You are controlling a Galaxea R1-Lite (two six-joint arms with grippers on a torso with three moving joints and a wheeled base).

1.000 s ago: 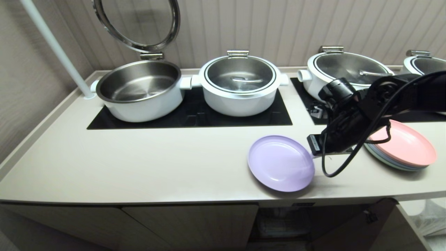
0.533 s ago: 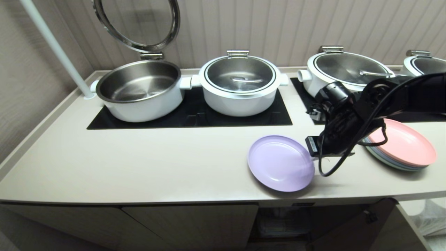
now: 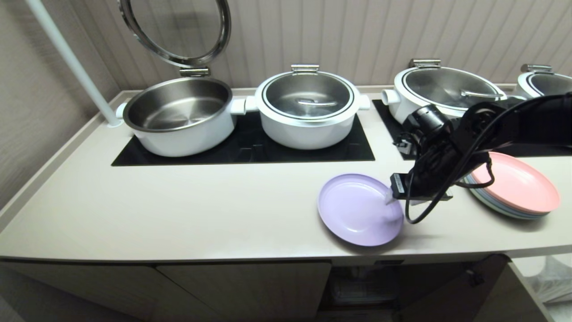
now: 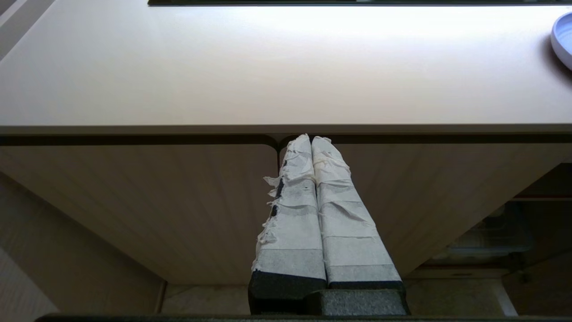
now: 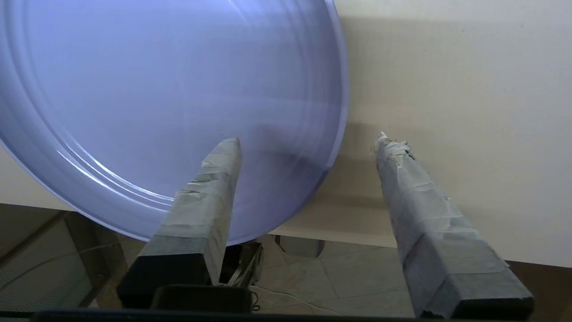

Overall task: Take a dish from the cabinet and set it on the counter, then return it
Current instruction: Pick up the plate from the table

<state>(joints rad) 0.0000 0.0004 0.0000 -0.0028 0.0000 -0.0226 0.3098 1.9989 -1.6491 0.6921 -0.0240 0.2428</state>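
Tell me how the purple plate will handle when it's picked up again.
The purple plate looks like thin matte plastic, so probably light and stiff. Its smooth, low rim may slip between taped fingers. It sits near the counter edge.

Rightmost pot (image 3: 547,82) cut by frame edge; dish (image 5: 170,112) cropped in right wrist view; cabinet (image 3: 362,286) contents dim, unreadable

Round lavender-purple dish (image 3: 357,210) with low raised rim, lying flat and empty near the front edge of the beige tabletop (image 3: 201,210), beige cabinet (image 3: 250,286) below, one door open
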